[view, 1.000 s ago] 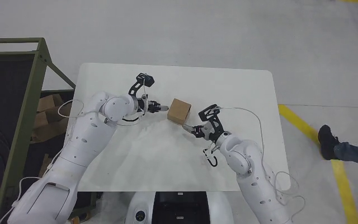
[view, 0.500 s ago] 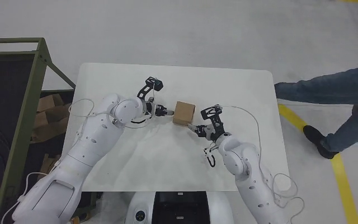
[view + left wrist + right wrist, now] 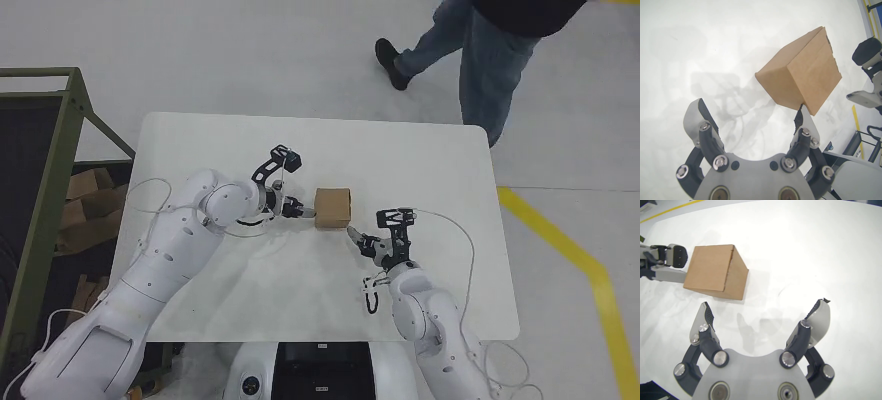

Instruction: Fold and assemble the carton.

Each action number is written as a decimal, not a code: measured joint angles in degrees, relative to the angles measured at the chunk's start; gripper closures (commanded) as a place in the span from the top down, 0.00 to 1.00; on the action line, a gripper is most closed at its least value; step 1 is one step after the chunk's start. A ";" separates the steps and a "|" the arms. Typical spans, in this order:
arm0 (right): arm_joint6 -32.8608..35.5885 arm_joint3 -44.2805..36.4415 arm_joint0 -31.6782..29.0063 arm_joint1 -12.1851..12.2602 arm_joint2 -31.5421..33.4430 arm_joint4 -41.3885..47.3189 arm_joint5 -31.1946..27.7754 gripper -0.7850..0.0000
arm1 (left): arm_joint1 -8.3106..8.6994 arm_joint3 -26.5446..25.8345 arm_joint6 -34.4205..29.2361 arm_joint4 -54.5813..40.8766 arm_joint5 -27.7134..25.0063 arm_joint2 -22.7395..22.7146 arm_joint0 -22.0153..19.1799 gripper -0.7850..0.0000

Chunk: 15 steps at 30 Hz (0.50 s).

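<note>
Against the carton [image 3: 800,75], at its lower corner, rests one fingertip [image 3: 801,111] of the left gripper [image 3: 750,108]. The other finger stands well clear of the cardboard, so the jaws are spread wide with nothing between them. From the right wrist view this same gripper [image 3: 672,266] meets the carton's [image 3: 715,272] side face, its grey finger reaching to the edge of the box and its black-padded finger just beside it.

On the carton's opposite side, the right gripper [image 3: 762,306] also has its fingers wide apart and empty. It sits near one lower corner of the box, with a strip of bare table between the fingertips and the cardboard, touching nothing.

Seen from above, the carton [image 3: 332,207] is a small brown box squared up and standing on the white table [image 3: 420,160], roughly at its middle. The left gripper [image 3: 296,208] is against one side and the right gripper [image 3: 357,238] is near the corner closest to the robot. One top edge of the box looks ragged.

Well away from the carton, off the table's edge behind the left arm, a green-framed cart [image 3: 62,140] holds loose cardboard pieces [image 3: 85,205].
</note>
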 measured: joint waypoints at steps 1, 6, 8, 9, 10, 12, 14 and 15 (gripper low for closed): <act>0.01 0.01 0.02 0.00 -0.01 0.00 -1.80 1.00 | 0.04 -0.13 -0.29 -0.05 -0.56 -0.04 0.01 1.00; 0.01 0.01 0.01 0.00 -0.01 0.00 -2.71 1.00 | 0.42 -1.21 -0.76 -0.06 -2.06 -1.31 -0.01 1.00; -0.29 0.14 -0.10 0.00 -0.05 0.13 -2.63 1.00 | 0.81 -1.75 -0.73 -0.46 -2.54 -2.97 0.19 1.00; -1.02 0.27 -0.32 -0.02 -0.19 0.43 -2.63 1.00 | 1.03 -1.99 -0.79 -0.66 -2.82 -3.85 0.34 1.00; -2.62 0.49 -0.78 -0.06 -0.48 0.79 -2.57 1.00 | 1.35 -2.24 -0.91 -1.09 -3.24 -5.19 0.62 1.00; -5.85 0.84 -1.66 -0.12 -1.29 0.14 -1.99 1.00 | 1.85 -2.47 -1.19 -2.09 -3.94 -7.40 1.12 1.00; -10.34 1.28 -2.82 -0.29 -2.86 -0.95 -0.88 1.00 | 2.44 -2.54 -1.70 -3.32 -4.81 -9.99 1.70 1.00; -12.17 1.61 -3.18 -0.39 -3.63 -1.21 -0.42 1.00 | 2.67 -2.48 -1.95 -3.86 -5.22 -11.02 1.92 1.00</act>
